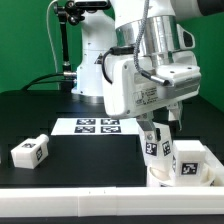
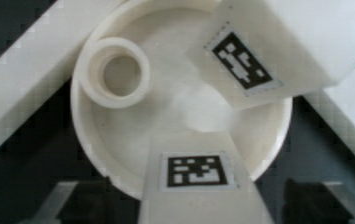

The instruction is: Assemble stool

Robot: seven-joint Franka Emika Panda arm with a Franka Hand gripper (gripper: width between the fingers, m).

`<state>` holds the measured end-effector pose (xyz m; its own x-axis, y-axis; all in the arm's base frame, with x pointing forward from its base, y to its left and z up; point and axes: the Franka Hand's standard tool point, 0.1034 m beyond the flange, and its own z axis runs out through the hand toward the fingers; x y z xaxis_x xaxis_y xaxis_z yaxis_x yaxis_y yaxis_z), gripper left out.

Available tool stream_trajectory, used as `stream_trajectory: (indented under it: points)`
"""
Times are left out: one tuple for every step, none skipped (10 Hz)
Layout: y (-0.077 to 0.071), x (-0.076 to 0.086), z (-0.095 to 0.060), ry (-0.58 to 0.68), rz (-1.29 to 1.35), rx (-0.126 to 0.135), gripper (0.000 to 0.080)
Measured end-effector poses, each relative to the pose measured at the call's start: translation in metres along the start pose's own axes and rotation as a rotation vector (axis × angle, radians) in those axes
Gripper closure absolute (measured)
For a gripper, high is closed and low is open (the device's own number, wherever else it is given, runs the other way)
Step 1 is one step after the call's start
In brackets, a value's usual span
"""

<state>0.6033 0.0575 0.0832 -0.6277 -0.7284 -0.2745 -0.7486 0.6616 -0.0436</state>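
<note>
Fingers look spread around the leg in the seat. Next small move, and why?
Probably lift the gripper straight up. The fingers stand apart from the leg set in the seat, one hole looks empty, and a loose leg lies at the exterior view's left.

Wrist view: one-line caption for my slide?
Round stool seat with two tagged legs on it and one round socket empty.

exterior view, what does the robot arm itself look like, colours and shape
The arm is white, with smooth, rounded, glossy shells and darker bands at the joints. At the wrist sits a boxy white housing. In the wrist view the jaws look dark, almost black. No lettering or markings on the arm can be read.
</note>
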Motion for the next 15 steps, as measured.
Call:
stream_trajectory:
  points:
    - [-0.005,0.001,-0.008,-0.007,-0.04,0.008,0.0228]
    - [-0.014,0.006,-0.019,-0.013,-0.101,0.02,0.0167]
    - [-0.027,0.015,-0.03,-0.016,-0.149,0.032,0.0153]
    - [-0.04,0.026,-0.036,-0.005,-0.225,0.031,0.0153]
    - [-0.054,0.037,-0.04,0.013,-0.26,0.026,0.0151]
    - [-0.06,0.043,-0.036,0.028,-0.259,0.024,0.0151]
    - [-0.059,0.042,-0.034,0.028,-0.26,0.023,0.0151]
    - [-0.059,0.043,-0.034,0.028,-0.26,0.023,0.0151]
    - [-0.059,0.043,-0.034,0.028,-0.26,0.023,0.0151]
    - [-0.057,0.045,-0.033,0.04,-0.334,0.015,0.0151]
    - [-0.057,0.053,-0.028,0.067,-0.51,-0.009,0.0151]
    - [-0.062,0.065,-0.027,0.081,-0.625,-0.023,0.0151]
    - [-0.065,0.075,-0.026,0.089,-0.703,-0.046,0.0151]
    - [-0.068,0.081,-0.025,0.09,-0.702,-0.049,0.0151]
    - [-0.063,0.075,-0.024,0.093,-0.725,-0.08,0.0151]
